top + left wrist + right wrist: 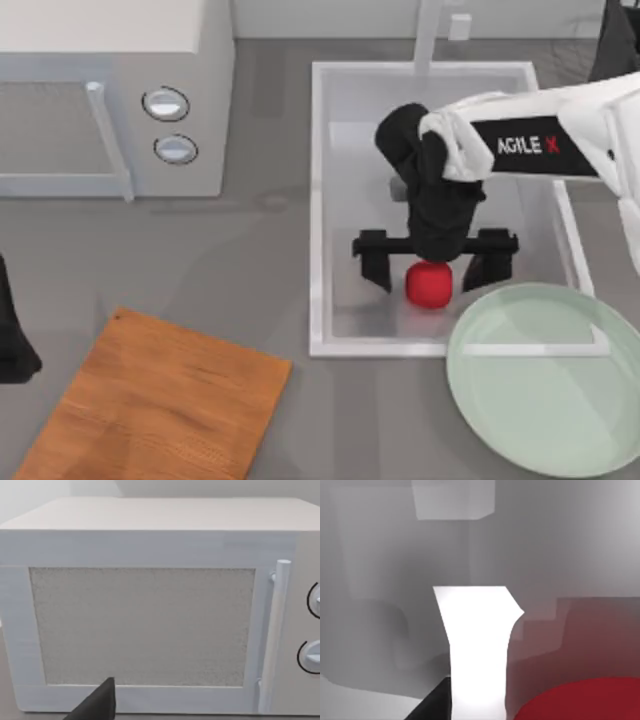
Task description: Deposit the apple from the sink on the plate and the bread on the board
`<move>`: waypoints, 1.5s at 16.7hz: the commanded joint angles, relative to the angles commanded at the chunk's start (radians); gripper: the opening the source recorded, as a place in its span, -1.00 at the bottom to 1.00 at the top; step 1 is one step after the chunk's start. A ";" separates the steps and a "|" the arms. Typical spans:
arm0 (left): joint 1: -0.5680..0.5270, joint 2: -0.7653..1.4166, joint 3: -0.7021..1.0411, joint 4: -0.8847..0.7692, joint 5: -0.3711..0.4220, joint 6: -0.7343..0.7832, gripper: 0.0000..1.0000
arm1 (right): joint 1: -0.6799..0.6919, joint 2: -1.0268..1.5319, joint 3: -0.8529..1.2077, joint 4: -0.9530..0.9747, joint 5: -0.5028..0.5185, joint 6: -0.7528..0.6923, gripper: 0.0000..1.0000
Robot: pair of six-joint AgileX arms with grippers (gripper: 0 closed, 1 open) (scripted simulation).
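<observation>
One apple [429, 286] sits in the sink [320, 200], near the plate [540, 400], as our right hand [432, 262] hovers over it, fingers spread wide. Our left arm [15, 330] waits parked at the table's left edge beside the board [160, 400].

The right gripper [432, 262] hung in the sink [318, 210], fingers spread wide over the apple [429, 285]. The plate [545, 380] lay at 5 o'clock, the board [160, 400] at 8.

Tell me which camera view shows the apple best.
The top view: the whole apple lies in the sink, between the right end effector's spread fingers. The right wrist view catches its red edge; the left wrist view faces the microwave.
</observation>
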State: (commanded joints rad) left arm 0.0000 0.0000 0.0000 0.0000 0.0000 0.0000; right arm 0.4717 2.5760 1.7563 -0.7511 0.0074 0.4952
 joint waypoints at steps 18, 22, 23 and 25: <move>0.000 0.000 0.000 0.000 0.000 0.000 1.00 | -0.003 -0.074 0.021 -0.047 0.023 -0.011 -1.00; 0.000 0.000 0.000 0.000 0.000 0.000 1.00 | -0.003 -0.135 0.083 -0.176 0.022 -0.012 -1.00; 0.000 0.000 0.000 0.000 0.000 0.000 1.00 | -0.003 -0.155 0.101 -0.217 0.022 -0.012 -1.00; 0.000 0.000 0.000 0.000 0.000 0.000 1.00 | -0.003 -0.192 0.133 -0.287 0.022 -0.013 -1.00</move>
State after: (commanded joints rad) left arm 0.0000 0.0000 0.0000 0.0000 0.0000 0.0000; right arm 0.4685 2.3839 1.8898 -1.0383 0.0290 0.4824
